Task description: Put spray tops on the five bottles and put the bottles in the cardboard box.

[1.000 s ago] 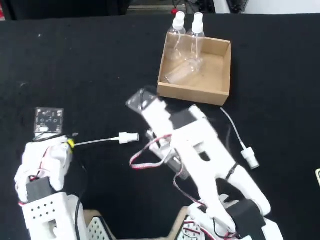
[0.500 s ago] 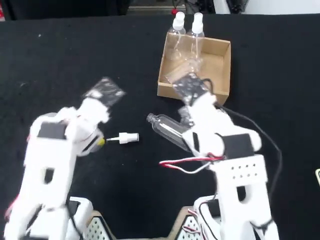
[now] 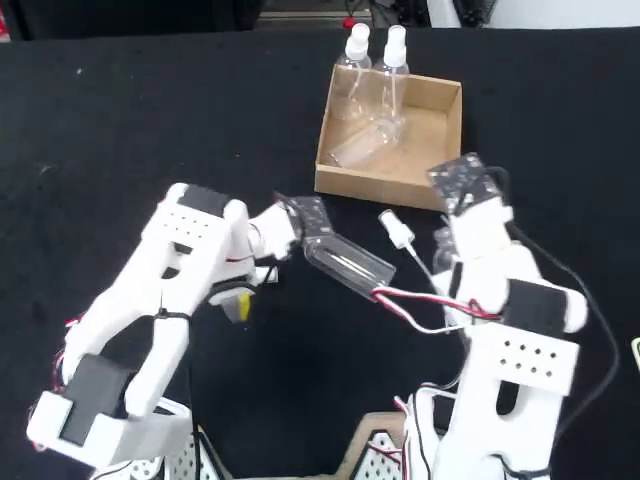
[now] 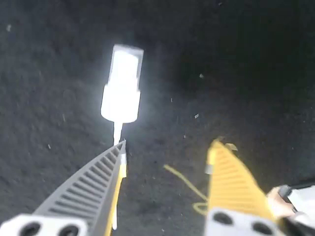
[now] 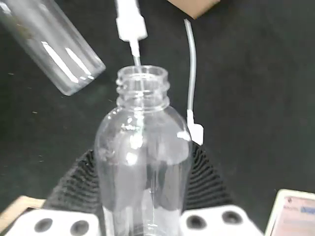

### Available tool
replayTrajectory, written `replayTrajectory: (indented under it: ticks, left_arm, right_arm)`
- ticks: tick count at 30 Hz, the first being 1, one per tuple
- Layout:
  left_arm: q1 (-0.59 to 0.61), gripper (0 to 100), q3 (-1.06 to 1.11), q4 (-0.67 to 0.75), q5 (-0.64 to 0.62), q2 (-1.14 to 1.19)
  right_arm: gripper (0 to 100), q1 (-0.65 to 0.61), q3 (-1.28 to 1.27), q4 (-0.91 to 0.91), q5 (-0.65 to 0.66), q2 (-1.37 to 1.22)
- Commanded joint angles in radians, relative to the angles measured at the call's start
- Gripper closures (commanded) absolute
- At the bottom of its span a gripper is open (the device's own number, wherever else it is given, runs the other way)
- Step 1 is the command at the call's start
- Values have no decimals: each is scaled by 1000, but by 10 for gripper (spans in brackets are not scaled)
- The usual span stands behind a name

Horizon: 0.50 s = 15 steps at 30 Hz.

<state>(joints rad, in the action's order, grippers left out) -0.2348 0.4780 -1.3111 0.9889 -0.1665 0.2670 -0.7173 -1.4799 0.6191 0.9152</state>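
Observation:
My right gripper is shut on a clear bottle with an open neck. A white spray top lies just beyond that neck, its tube pointing into the mouth; from above this spray top sits near the box. My left gripper is open low over the table, with a second spray top just past its fingertips. An uncapped bottle lies between the arms. The cardboard box holds two upright capped bottles and one lying bottle.
A third spray top with a long tube lies on the black table beside the held bottle. A flat light object lies at the table's right edge. The left arm stretches across the table's centre.
The left arm has swung from the near left corner to the centre, over its spray top. The right arm has pulled away to the right, leaving the uncapped bottle lying there.

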Motion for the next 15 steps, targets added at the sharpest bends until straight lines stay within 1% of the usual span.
replayTrajectory:
  ticks: [1, 5, 7, 12, 15]
  left_arm:
    - [-30, 693, -58, 83, 18, 3]
    - [-38, 693, -45, 107, 69, 21]
    - [-45, 693, -53, 110, 69, 51]
    - [-53, 694, -53, 216, 64, 149]
    - [-48, 694, -53, 252, 64, 189]
  right_arm:
    - [987, 100, -25, -9, 87, 22]
    - [987, 141, -90, -3, 149, 25]
    - [988, 144, -108, -3, 166, 25]
    - [988, 144, -120, -3, 167, 25]
    - [988, 144, -122, -3, 167, 25]
